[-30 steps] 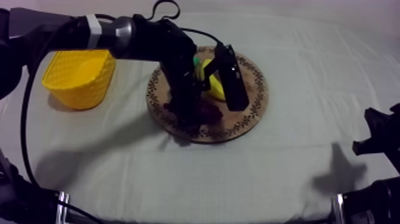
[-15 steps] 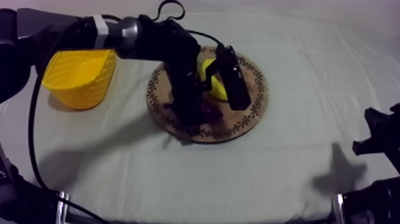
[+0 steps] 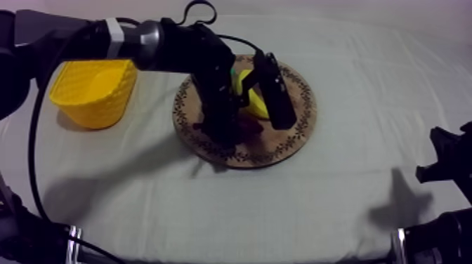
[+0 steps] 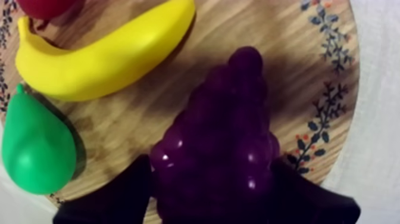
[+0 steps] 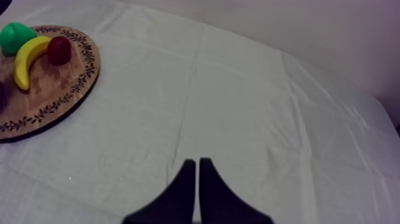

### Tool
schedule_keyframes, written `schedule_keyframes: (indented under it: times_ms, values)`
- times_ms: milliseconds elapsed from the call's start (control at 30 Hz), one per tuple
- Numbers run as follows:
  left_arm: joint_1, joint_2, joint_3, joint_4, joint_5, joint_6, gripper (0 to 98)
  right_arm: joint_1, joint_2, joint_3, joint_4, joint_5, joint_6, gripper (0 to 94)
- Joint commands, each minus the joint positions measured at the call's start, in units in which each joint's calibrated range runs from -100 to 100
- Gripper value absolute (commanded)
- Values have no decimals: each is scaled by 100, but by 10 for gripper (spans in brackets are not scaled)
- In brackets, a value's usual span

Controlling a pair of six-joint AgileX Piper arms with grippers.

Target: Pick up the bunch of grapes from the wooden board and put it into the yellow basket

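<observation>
The dark purple bunch of grapes lies on the round wooden board, near its front rim. My left gripper reaches down over it, one black finger pressed to each side of the bunch's wide end, shut on it. In the top view the left arm covers most of the grapes. The yellow basket stands left of the board, apart from it. My right gripper rests low at the table's right side, its fingers together as a narrow wedge over bare cloth.
On the board beside the grapes lie a banana, a green pear and a small red fruit. The right wrist view shows the board far off across open cloth.
The left arm has shifted only slightly over the board and the grapes stay in place between its fingers. The right arm has not moved.
</observation>
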Motion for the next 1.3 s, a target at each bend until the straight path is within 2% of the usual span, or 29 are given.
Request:
schedule_keyframes:
  times_ms: [0,133,367,567,800,933,1133,1267]
  values:
    - [14,-127,173,-39,-136,73,491,-1,2,-1,-1,-2,0,3]
    - [28,-613,630,-80,-296,265,487,-1,2,-1,-1,-2,0,3]
    - [-3,-2241,1591,-22,-394,712,507,-1,2,-1,-1,-2,0,3]
    - [-276,-3628,2193,9,-398,1112,527,-1,2,-1,-1,-2,0,3]
    - [-1045,-4915,2538,33,-8,1352,532,-1,2,-1,-1,-2,0,3]
    - [-1627,-5521,3003,72,-48,1438,541,-1,2,-1,-1,-2,0,3]
    - [-2584,-5836,3276,206,-117,1255,555,-1,2,-1,-1,-2,0,3]
    - [-3026,-5607,2990,248,-83,1154,562,-1,2,-1,-1,-2,0,3]
